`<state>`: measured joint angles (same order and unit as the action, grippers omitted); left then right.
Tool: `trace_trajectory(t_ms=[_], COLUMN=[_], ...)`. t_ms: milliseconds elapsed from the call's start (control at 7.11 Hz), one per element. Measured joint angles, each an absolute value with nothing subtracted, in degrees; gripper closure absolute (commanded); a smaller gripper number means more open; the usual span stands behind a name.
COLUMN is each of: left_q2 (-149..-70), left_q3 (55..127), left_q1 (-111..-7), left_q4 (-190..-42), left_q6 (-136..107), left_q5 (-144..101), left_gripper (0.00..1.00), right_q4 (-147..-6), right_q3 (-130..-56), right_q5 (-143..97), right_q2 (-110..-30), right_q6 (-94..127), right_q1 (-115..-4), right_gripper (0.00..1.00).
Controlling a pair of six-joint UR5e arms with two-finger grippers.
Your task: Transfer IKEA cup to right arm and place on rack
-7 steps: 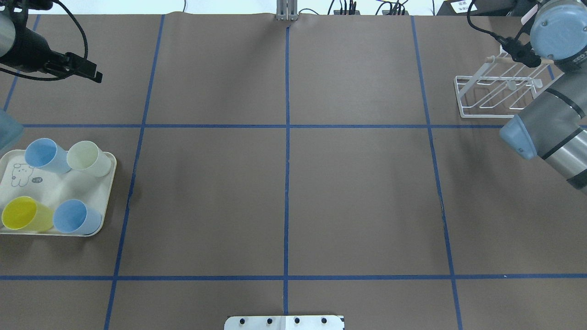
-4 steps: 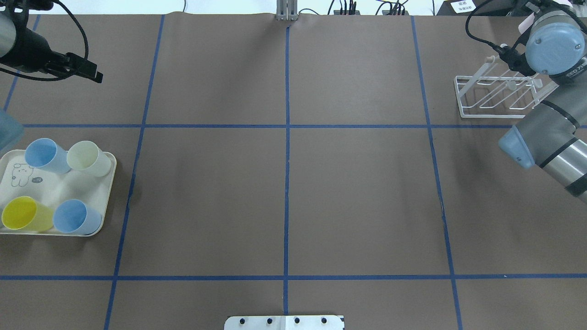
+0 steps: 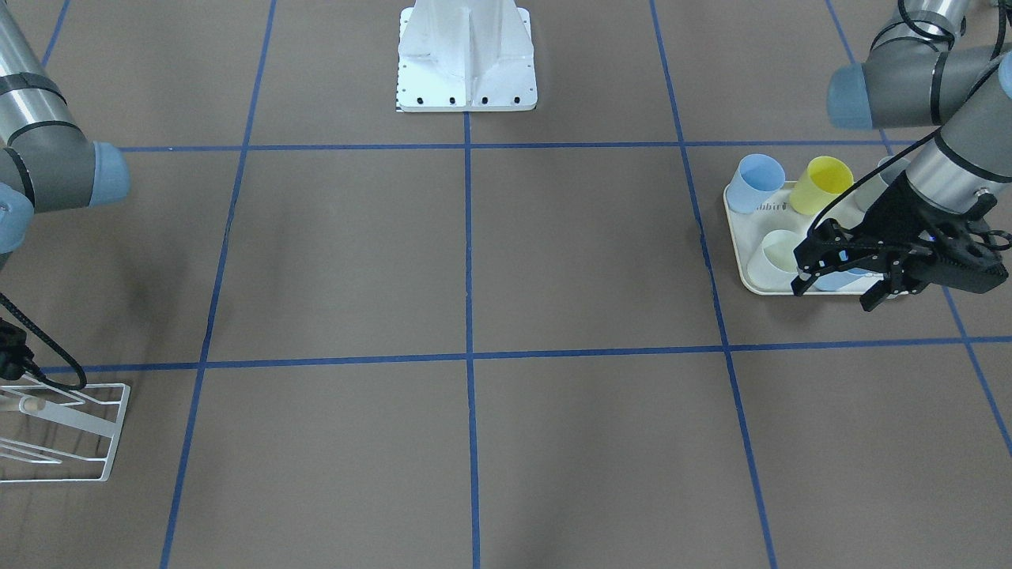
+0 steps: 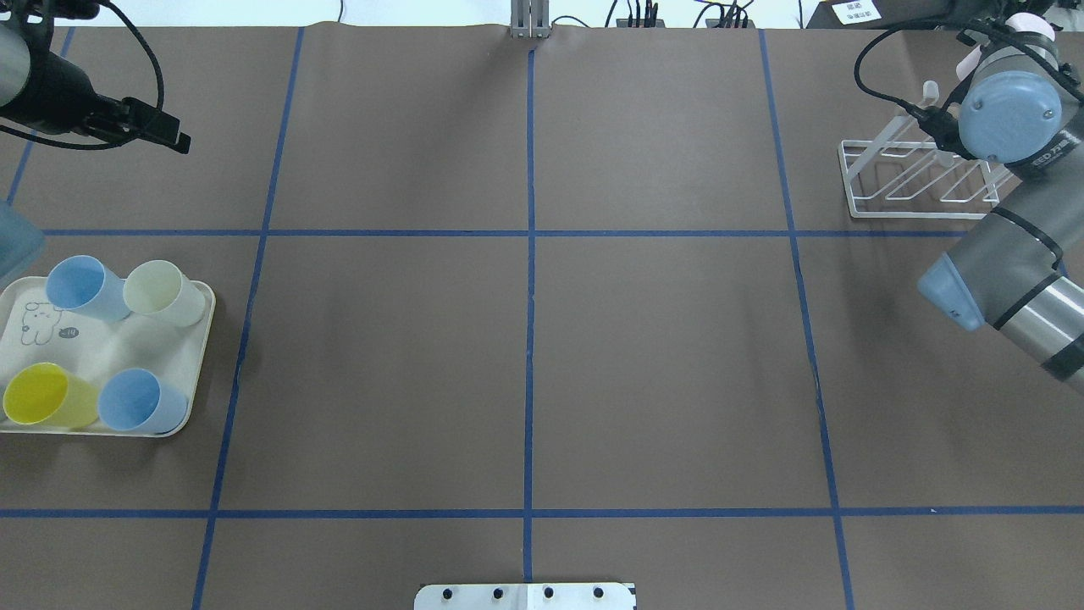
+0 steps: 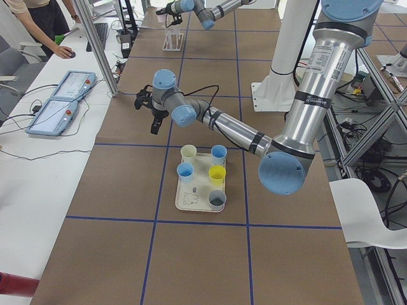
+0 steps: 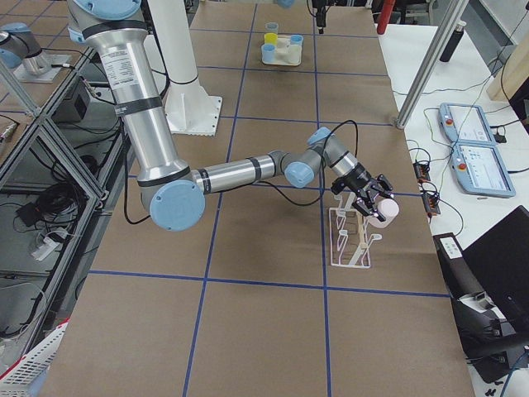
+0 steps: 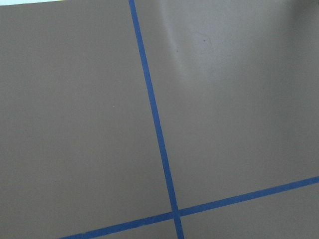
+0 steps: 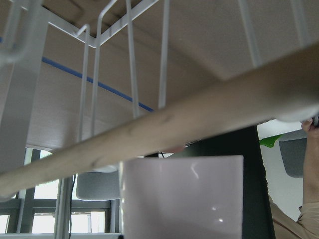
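Note:
The IKEA cup [image 6: 384, 208], pale pink, is held by my right gripper [image 6: 370, 201] just above the top of the white wire rack [image 6: 351, 240]. In the right wrist view the cup [image 8: 182, 196] fills the lower middle, right under the rack's wooden dowel [image 8: 164, 127], with the wire prongs [image 8: 132, 59] behind. In the overhead view the right arm's wrist hides the gripper over the rack [image 4: 898, 182]. My left gripper [image 3: 838, 291] hangs open and empty above the table beside the tray, also seen in the overhead view [image 4: 174, 135].
A cream tray [image 4: 34, 339] at the robot's left holds a blue cup [image 4: 80, 286], a pale green cup [image 4: 161, 291], a yellow cup [image 4: 42, 394] and another blue cup [image 4: 135, 400]. A person [image 5: 38, 19] stands by the operators' desk.
The right arm's wrist has moved lower and a little left over the rack, and now covers the dowel in the overhead view. The left arm has not moved.

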<state>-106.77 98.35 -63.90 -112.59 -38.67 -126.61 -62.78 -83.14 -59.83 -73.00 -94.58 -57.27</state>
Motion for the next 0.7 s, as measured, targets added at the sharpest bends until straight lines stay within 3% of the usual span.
trace_trajectory(t_ms=[281,422,563,704], left_q2=[-106.7,-106.8,-106.8,-106.8], left_q3=[98.3,98.3,98.3,98.3], left_q1=[-63.9,-63.9,-63.9,-63.9], left_q4=[-112.6,-112.6,-112.6,-112.6], left_q6=[-38.7,-38.7,-38.7,-38.7], left_q5=[-126.6,-126.6,-126.6,-126.6], left_gripper=[0.0,0.0,0.0,0.0], right_q4=[-62.8,-62.8,-62.8,-62.8], right_q3=[-83.0,-83.0,-83.0,-83.0], right_q5=[-59.8,-59.8,-59.8,-59.8], right_q2=[-73.2,-73.1,-73.0,-72.9], right_q6=[-94.5,-94.5,-94.4,-94.2], right_q1=[-57.0,-56.6,-56.3,-56.1], right_gripper=[0.53,0.36,0.03,0.01])
